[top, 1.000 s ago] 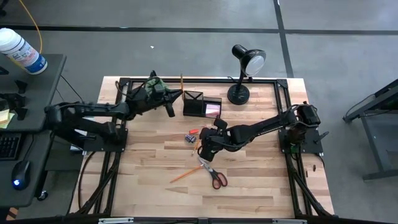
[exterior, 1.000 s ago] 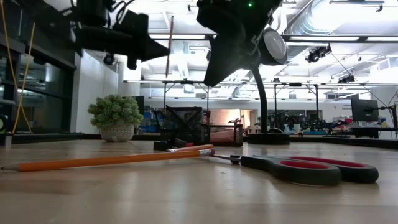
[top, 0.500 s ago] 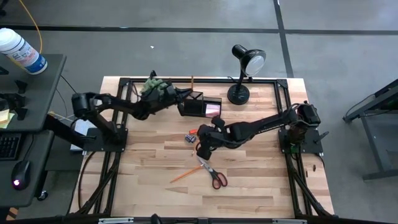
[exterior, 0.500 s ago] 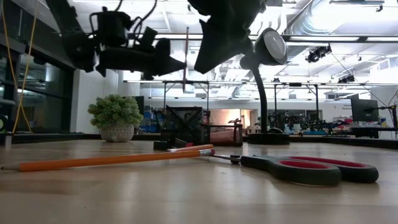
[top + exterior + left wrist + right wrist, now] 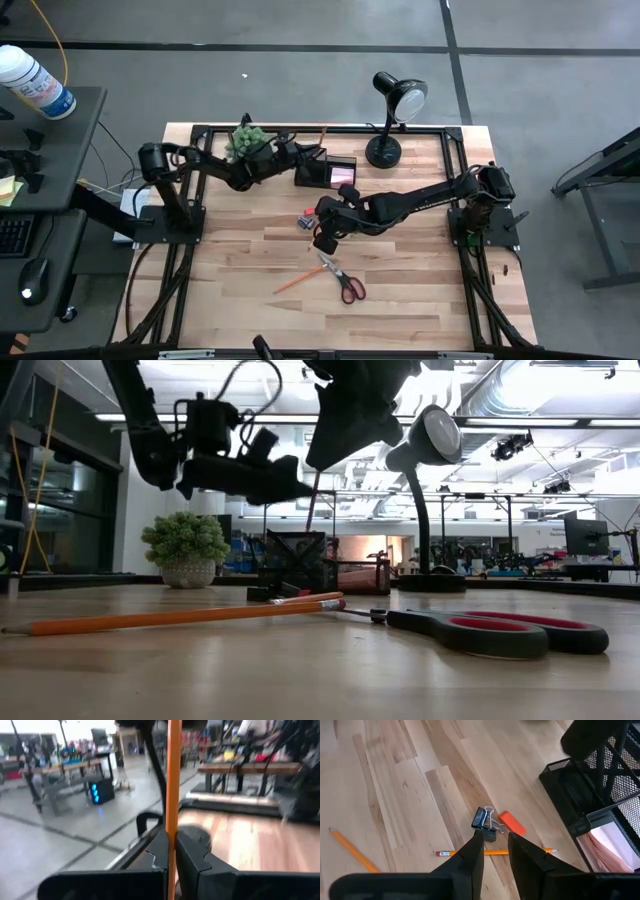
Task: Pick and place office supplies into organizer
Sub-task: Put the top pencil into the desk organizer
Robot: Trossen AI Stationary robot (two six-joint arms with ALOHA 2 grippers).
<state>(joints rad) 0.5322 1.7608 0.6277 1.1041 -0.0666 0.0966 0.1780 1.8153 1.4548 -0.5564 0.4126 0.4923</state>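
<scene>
My left gripper (image 5: 300,152) hovers beside the black mesh organizer (image 5: 325,172), shut on an orange pencil (image 5: 314,500) that slants above the cup section (image 5: 296,558). A pink sticky pad (image 5: 343,176) lies in the lower compartment. My right gripper (image 5: 322,238) is open, in the air above a binder clip (image 5: 484,821), an orange eraser (image 5: 512,824) and a pencil (image 5: 495,853) lying flat on the table. Red-handled scissors (image 5: 346,282) and another pencil (image 5: 293,284) lie nearer the near edge. My left gripper pinches the orange pencil's shaft (image 5: 173,827) between its two fingers (image 5: 156,851), which lie across it. The fingers come level from the table's left. The pencil is lifted clear and stands tilted; its upper length rises above the fingers and its lower end shows below them.
A black desk lamp (image 5: 395,110) stands at the far edge, right of the organizer. A green spiky plant in a pot (image 5: 248,138) sits under my left arm. A black frame rail runs round the table. Bare wood lies to the left of the near pencil.
My left gripper has carried the pencil toward the table's right, from the organizer's left edge to over the organizer, and come lower. The pencil, upright before, now leans. My right gripper has shifted a little toward the table's left and risen slightly.
</scene>
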